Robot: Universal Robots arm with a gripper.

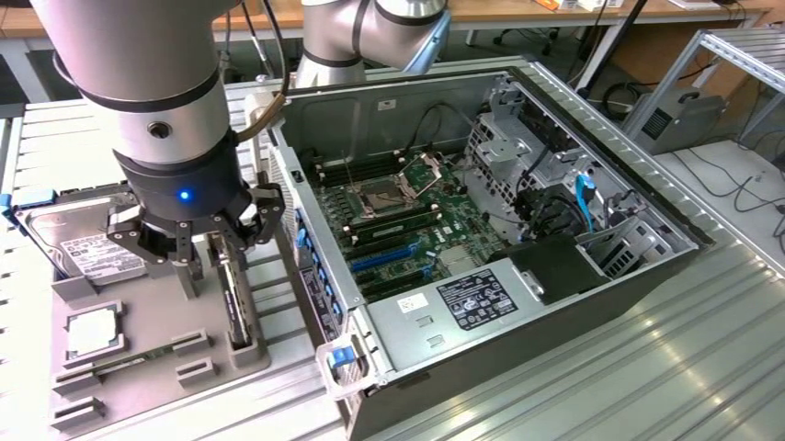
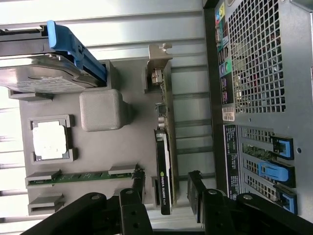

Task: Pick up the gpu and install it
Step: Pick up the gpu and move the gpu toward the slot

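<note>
We see the pincer (image 1: 206,266) (image 2: 166,175) hanging low over the grey tray (image 1: 160,312) (image 2: 122,147), its two black fingers (image 2: 138,183) spread apart. The graphics card (image 1: 241,312) (image 2: 164,161) stands on its long edge in a slot of the tray, and one end of it sits between those fingers. In the wrist view we find a clear gap between the card and each finger, so the pincer is open around the card and has hold of nothing.

The card runs away from the pincer along the tray, and its silver metal strip (image 2: 159,54) is at the end farthest from the fingers.

To one side of the pincer, on the exterior view's left, lie the other parts in the tray: a hard drive (image 1: 86,246) (image 2: 44,78) with a blue clip, a square processor chip (image 1: 94,333) (image 2: 49,140) and a thin memory stick (image 1: 129,360) (image 2: 80,176).

To the other side of the pincer, on the exterior view's right, the open computer case (image 1: 613,165) (image 2: 254,63) lies just beside the tray, with its green main board (image 1: 417,220) facing up.
</note>
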